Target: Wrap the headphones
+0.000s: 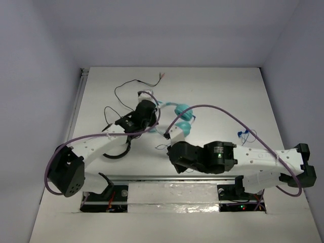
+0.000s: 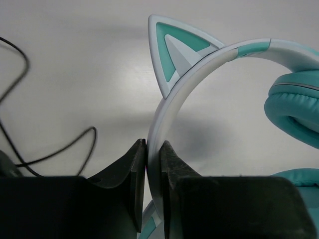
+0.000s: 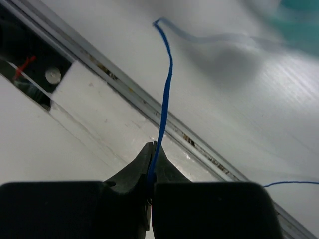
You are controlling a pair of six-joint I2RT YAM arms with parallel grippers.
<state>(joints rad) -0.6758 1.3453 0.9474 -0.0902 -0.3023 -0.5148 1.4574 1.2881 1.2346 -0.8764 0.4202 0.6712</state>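
Left wrist view first: the left gripper [image 2: 153, 149] is clamped on the headband [image 2: 199, 64], jaws closed against either face of the pale strip just below the cat ear [image 2: 172, 50], with a teal cup [image 2: 294, 107] off to the right. From above, the headphones [image 1: 182, 114] sit mid-table [image 1: 223, 86], between the two wrists. I can't tell whether the cups rest on the surface or hang just off it.

Over on the right wrist view, the right gripper [image 3: 152, 152] is pinched tight on the blue cord [image 3: 167, 74], which runs straight up from the fingertips and then bends away toward the teal blur. It looks slack there, but I'd say the winding is under way.

Doing this well, to my eye: the left should act as a firm anchor and not twist. The right should carry the cord round the band with light, even tension and lay the turns side by side. Pull too hard and the thin cord may slip from the pinch or drag the headphones askew. That loose black wire [image 2: 75, 147] lies beside the left fingers, and the loop ought to stay out of it.
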